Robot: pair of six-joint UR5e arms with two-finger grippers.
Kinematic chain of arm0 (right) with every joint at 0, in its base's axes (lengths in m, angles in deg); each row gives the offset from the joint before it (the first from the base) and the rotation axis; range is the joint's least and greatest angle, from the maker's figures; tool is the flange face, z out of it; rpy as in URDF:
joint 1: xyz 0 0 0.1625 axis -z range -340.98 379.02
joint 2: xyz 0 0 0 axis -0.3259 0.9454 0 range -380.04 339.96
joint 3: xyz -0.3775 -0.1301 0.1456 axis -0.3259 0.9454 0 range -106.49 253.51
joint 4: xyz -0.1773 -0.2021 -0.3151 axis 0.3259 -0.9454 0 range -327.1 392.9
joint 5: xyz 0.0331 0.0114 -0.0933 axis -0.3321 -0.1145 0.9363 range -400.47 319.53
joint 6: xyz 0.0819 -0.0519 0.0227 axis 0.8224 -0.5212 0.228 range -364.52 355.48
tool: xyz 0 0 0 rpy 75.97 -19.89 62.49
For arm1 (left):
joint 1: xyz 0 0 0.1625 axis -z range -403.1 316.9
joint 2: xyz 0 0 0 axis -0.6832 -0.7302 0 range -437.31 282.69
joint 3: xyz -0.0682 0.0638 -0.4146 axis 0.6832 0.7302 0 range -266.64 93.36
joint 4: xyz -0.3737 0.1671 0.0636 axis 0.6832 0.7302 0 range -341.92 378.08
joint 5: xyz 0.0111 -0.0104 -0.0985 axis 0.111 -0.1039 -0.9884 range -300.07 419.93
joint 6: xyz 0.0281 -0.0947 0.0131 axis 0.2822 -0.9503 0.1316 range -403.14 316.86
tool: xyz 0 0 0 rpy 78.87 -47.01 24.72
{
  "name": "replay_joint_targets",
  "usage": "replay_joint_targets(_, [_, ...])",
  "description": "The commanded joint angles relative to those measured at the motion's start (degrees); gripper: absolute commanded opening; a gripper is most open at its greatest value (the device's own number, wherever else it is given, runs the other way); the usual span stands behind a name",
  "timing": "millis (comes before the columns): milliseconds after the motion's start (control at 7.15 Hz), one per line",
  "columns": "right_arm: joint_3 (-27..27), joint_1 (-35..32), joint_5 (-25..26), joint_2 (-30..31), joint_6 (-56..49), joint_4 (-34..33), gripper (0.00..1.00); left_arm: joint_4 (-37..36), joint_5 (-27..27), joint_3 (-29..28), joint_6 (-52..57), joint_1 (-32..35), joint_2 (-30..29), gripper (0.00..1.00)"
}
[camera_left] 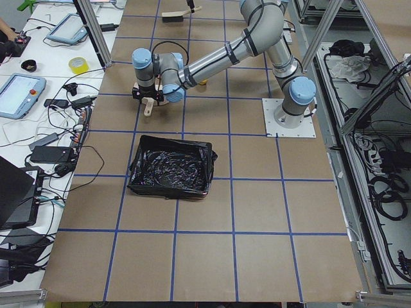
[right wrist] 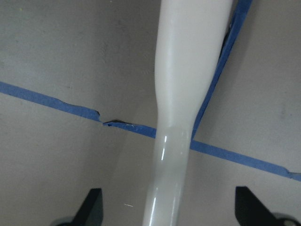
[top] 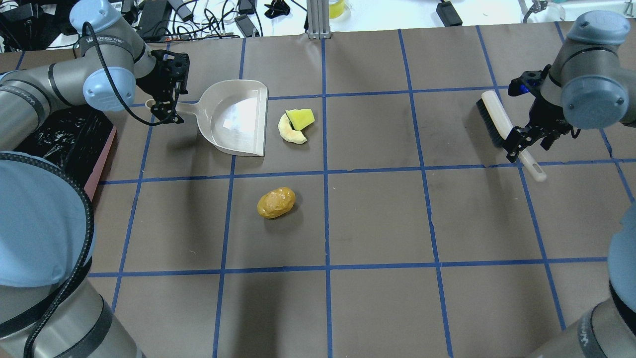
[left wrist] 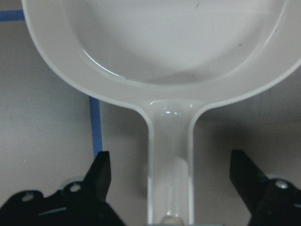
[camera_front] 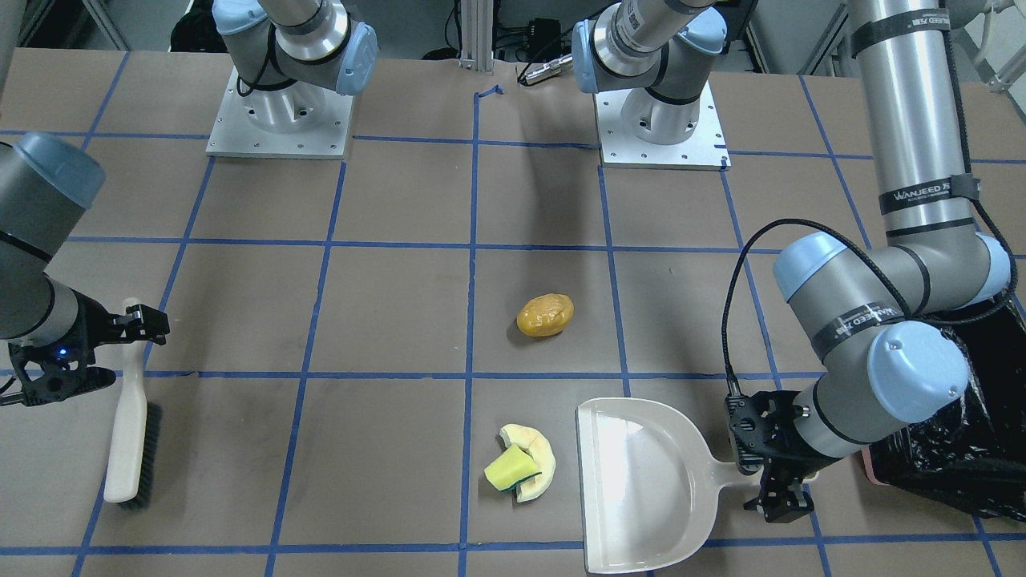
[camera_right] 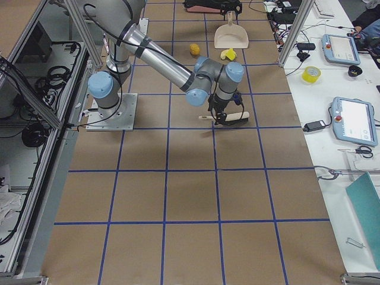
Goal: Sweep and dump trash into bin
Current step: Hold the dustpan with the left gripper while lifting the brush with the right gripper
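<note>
1. The left gripper [top: 169, 105] is held open astride the handle of the dustpan [top: 233, 119].
2. The peel [top: 290, 135] and sponge [top: 302, 119] are located just beyond the dustpan's mouth; the lump [top: 276, 202] is set apart.
3. The right gripper [right wrist: 169, 207] is held open astride the distant brush [top: 492, 119].
</note>
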Motion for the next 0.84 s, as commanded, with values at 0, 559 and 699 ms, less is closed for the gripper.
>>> replay_joint_targets(0, [-0.29, 0.03, 0.07, -0.6, 1.53, 0.03, 0.8, 0.51, -0.74, 0.22, -0.68, 0.32, -1.47, 0.91])
replay_joint_targets(559, [-0.29, 0.03, 0.07, -0.68, 1.62, 0.12, 0.59, 0.69, -3.82, 2.76, -4.38, 0.5, -2.53, 0.87])
replay_joint_targets(699, [-0.29, 0.03, 0.07, -0.68, 1.88, 0.12, 0.5, 0.68, -3.74, 2.94, -4.55, 0.5, -2.44, 0.83])
